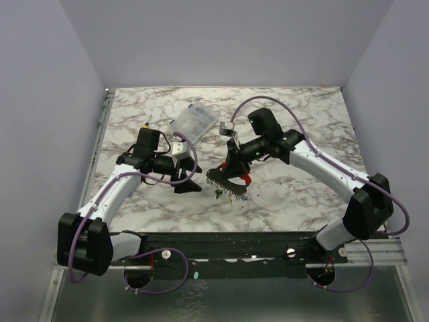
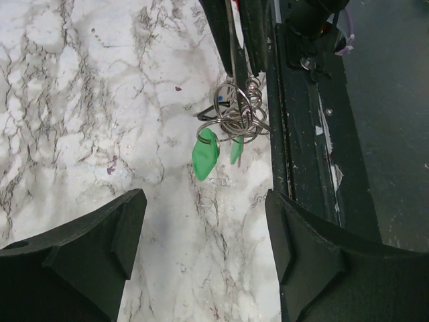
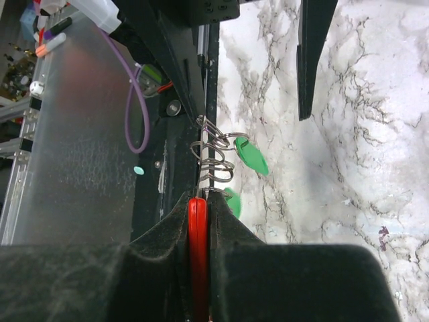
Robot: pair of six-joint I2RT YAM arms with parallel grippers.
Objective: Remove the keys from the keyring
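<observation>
My right gripper (image 1: 232, 182) is shut on the curved red fob (image 3: 196, 248) of the keyring and holds it well above the table. The silvery loops (image 3: 214, 159) hang from its fingertips, carrying keys with green tags (image 3: 253, 155). In the left wrist view the loops (image 2: 234, 115) and a green-tagged key (image 2: 204, 155) hang ahead of my left gripper (image 2: 206, 225). That gripper is open and empty, a short way to the left of the keys (image 1: 218, 195). A blue and a yellowish tag are small but can be made out in the top view.
A clear plastic box (image 1: 193, 121) lies at the back centre, with a yellow-handled screwdriver (image 1: 147, 124) to its left. The black mounting rail (image 1: 234, 245) runs along the table's near edge.
</observation>
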